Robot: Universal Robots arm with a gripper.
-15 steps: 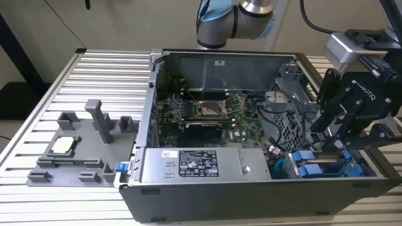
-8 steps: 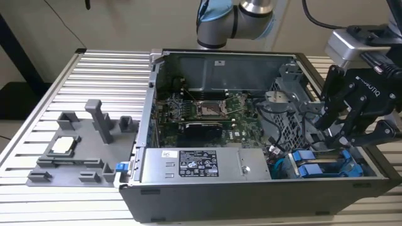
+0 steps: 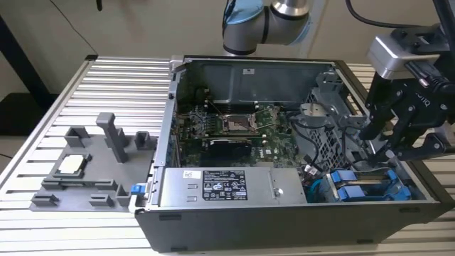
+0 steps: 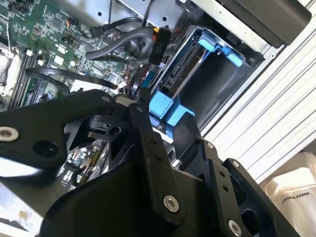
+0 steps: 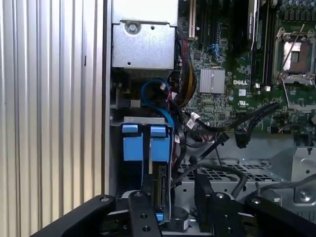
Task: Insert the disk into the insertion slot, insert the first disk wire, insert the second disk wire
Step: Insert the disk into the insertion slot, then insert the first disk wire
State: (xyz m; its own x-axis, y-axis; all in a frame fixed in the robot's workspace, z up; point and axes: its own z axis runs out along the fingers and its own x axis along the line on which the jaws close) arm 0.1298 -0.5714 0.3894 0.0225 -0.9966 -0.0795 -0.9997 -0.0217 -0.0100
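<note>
1 gripper (image 3: 382, 150) hovers just above the disk (image 3: 355, 192), jaws spread apart; that disk sits inside the insertion slot (image 5: 140, 120), black wires (image 5: 217, 134) lying beside the disk.

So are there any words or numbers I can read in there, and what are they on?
White label on the grey power-supply box: rows of tiny print, too small to read.
White marks on the green circuit board: "DELL", the rest too small to read.
Dark print on the white bag: too faint to read.
</note>
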